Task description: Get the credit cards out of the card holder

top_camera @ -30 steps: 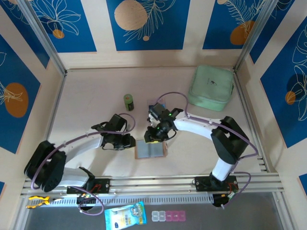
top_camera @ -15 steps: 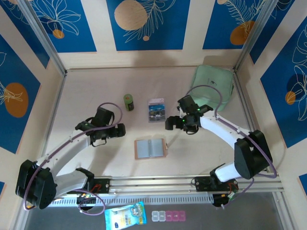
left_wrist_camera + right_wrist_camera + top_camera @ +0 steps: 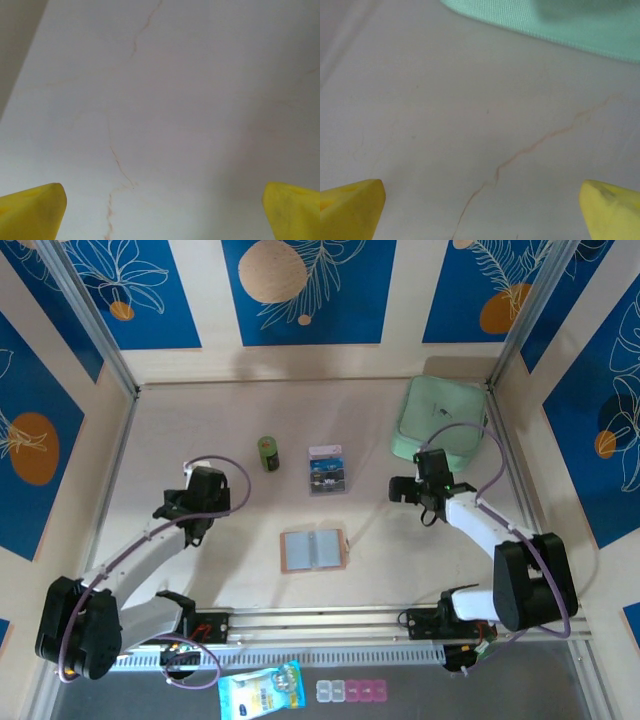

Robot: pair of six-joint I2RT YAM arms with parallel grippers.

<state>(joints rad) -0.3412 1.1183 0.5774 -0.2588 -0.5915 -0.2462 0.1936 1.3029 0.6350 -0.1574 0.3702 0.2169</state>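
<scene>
Credit cards, small thin plastic rectangles in pale pink, blue and dark with white print point(image 3: 327, 470), lie in a short overlapping pile on the pale veined table point(image 3: 190, 420). The pile sits about midway between the table's left and right edges, well apart from the holder.

Tan-pink leather folding card holder with grey pocketed lining point(image 3: 313, 551) lies opened flat, lining up, between that pile and the near edge. Its pockets look bare at this size. Whether a card remains tucked inside cannot be told.

Yellow-tipped two-finger left gripper point(image 3: 161, 212): jaws spread wide, nothing between them, over bare table towards the left edge, well apart from the holder.

Yellow-tipped two-finger right gripper point(image 3: 481, 210): jaws likewise wide and empty, over bare table just beside the mint-green fabric case point(image 3: 440, 420) that occupies the far right corner.

Small dark green cylindrical container point(image 3: 268, 453) stands just left of the pile, clear of both arms.

Assessment: the removal step appears complete, with both arms clear of the work. The next move calls for a check of the grey pockets. Should a card be found, one gripper would need to pin the holder flat. The other would pinch the card's exposed edge and draw it out along the pocket, since the light holder is likely to slide or fold shut.
</scene>
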